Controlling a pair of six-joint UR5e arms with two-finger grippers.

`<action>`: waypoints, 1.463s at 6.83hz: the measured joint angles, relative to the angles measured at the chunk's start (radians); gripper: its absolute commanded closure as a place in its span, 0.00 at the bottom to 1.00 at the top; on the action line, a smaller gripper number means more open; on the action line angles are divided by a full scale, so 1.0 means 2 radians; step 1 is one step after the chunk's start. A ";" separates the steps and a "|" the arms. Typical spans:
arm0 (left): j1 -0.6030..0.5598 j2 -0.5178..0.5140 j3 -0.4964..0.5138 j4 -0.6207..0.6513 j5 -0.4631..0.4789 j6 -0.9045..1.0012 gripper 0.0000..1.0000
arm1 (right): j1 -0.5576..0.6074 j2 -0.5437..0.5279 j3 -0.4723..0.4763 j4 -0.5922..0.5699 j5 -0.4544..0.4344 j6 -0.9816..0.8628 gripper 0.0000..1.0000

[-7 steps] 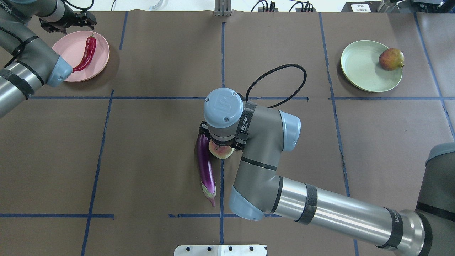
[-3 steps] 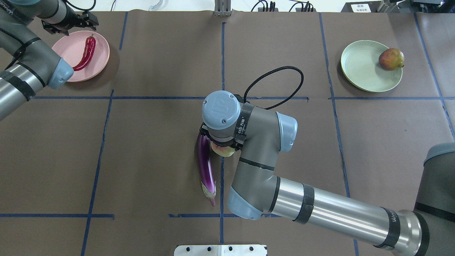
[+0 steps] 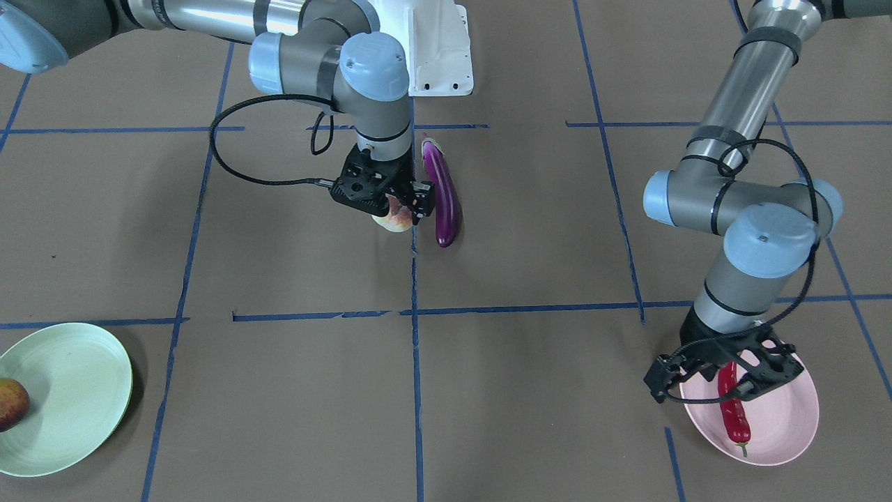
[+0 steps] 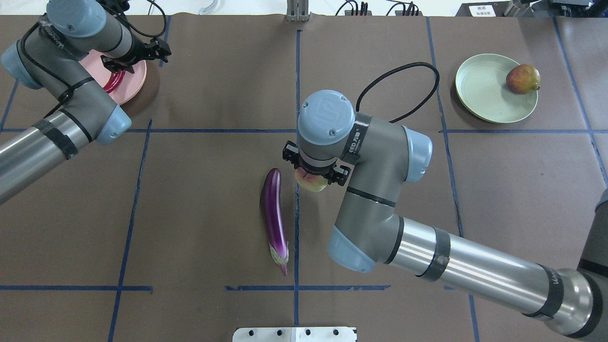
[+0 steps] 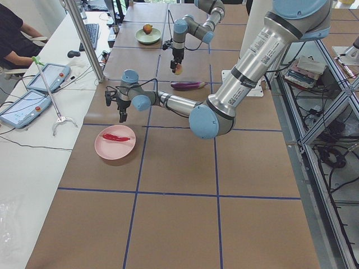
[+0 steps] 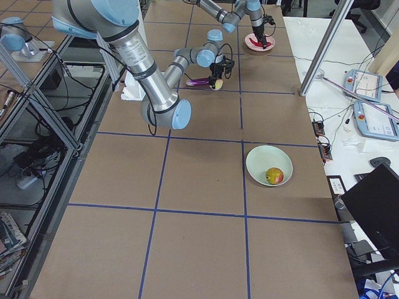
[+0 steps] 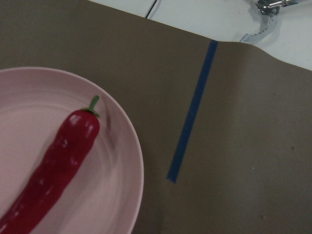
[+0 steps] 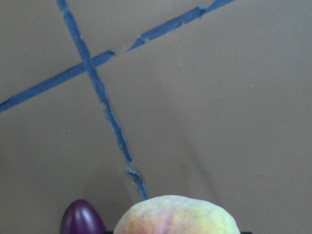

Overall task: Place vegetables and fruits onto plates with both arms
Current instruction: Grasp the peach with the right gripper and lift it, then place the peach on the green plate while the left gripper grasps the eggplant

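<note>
My right gripper is shut on the pale pink-yellow peach and holds it above the table, just right of the purple eggplant. The peach fills the bottom of the right wrist view. The eggplant lies on the mat near the centre line. The red chili pepper lies in the pink plate. My left gripper hovers open and empty over that plate. The dark red apple-like fruit sits at the edge of the green plate.
Blue tape lines divide the brown mat into squares. The white base block sits at the near edge. A black cable loops off my right wrist. Tablets and an operator are on the side table in the exterior left view.
My right gripper has closed on the peach and moved right, away from the eggplant. My left arm has swung right, so its wrist now covers part of the pink plate.
</note>
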 measured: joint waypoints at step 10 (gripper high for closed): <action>0.245 0.003 -0.246 0.217 0.058 -0.085 0.03 | 0.287 -0.078 -0.245 0.148 0.059 -0.416 0.00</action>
